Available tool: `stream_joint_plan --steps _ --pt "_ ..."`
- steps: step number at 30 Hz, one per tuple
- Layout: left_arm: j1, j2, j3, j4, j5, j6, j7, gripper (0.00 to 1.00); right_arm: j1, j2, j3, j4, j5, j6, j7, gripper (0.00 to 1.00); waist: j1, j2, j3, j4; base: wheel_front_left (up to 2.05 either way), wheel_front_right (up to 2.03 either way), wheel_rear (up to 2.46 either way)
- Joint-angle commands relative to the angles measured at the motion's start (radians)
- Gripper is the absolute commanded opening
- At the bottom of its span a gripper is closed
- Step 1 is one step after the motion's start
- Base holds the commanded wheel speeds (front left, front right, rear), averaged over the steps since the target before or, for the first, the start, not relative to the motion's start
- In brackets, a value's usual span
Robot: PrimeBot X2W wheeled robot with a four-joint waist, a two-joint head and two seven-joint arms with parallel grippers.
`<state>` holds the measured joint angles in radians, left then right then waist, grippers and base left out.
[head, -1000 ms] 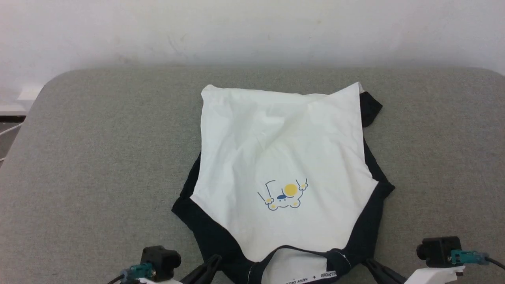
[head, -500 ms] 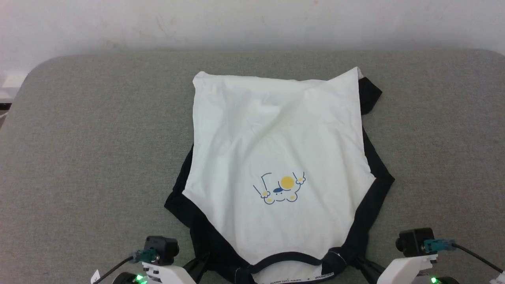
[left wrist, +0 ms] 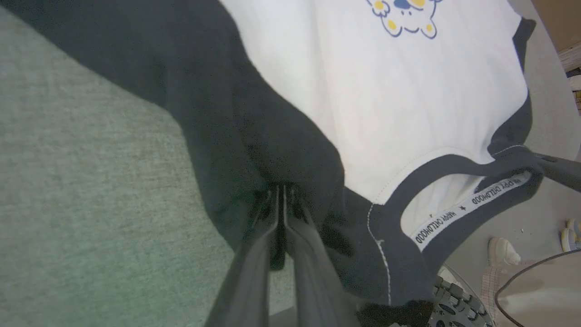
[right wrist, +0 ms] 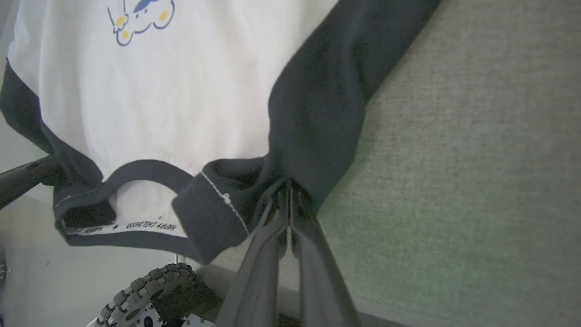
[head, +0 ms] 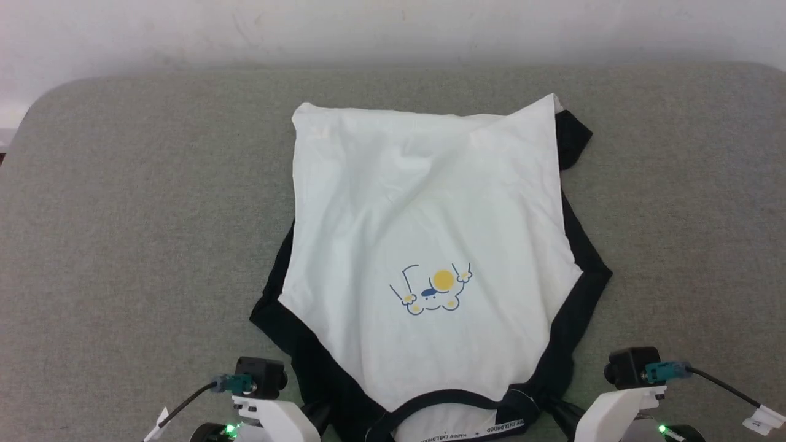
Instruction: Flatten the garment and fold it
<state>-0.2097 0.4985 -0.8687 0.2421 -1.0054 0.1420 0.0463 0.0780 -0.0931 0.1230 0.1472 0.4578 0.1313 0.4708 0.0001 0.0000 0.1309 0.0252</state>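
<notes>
The left gripper (left wrist: 280, 193) and right gripper (right wrist: 288, 187) each clamp a black shoulder of the shirt (head: 430, 209), either side of the collar (right wrist: 136, 169). The shirt's length runs straight away from both, hem (head: 417, 116) farthest.

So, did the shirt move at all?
Yes, slightly: the garment slid toward the robot; the gap between its far hem and the table's far edge has grown, even allowing for the camera's own shift.

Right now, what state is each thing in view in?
shirt: print side up on the pad, creased, sleeves mostly tucked beneath.
collar: open, stretched between the two grips.
left end effector: shut on the shirt's black shoulder.
right end effector: shut on the other black shoulder.
pad: grey, carrying the shirt.
</notes>
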Motion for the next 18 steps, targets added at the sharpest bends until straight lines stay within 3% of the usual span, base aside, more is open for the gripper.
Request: stream_joint_plan --steps 1,2,11,15,18 --pt "-0.007 -0.009 0.008 0.012 -0.008 0.004 -0.007 0.84 -0.014 0.0 -0.001 0.007 0.007 -0.001 -0.008 0.83 -0.0001 0.0 -0.011 -0.004 0.0 0.0 0.0" --pt "-0.003 -0.014 0.012 0.02 -0.013 0.006 -0.011 1.0 -0.014 0.001 -0.002 0.013 0.008 -0.001 -0.012 1.0 -0.0001 0.0 -0.017 -0.005 0.0 0.0 0.0" --pt "0.043 -0.014 0.037 -0.019 -0.045 0.016 -0.047 1.0 0.026 -0.005 -0.035 -0.044 0.06 -0.001 0.021 1.0 -0.0001 0.0 -0.083 0.002 0.0 0.0 0.0" --pt "0.085 0.019 0.084 -0.105 -0.036 0.078 -0.117 1.0 0.061 0.008 -0.113 -0.165 0.068 -0.001 0.021 1.0 -0.0001 0.0 -0.105 0.009 0.0 0.0 0.0" --pt "0.121 0.035 0.143 -0.176 -0.002 0.157 -0.228 1.0 0.078 0.026 -0.2 -0.273 0.019 -0.001 -0.054 1.0 -0.0001 0.0 -0.114 0.012 0.0 0.0 0.0"
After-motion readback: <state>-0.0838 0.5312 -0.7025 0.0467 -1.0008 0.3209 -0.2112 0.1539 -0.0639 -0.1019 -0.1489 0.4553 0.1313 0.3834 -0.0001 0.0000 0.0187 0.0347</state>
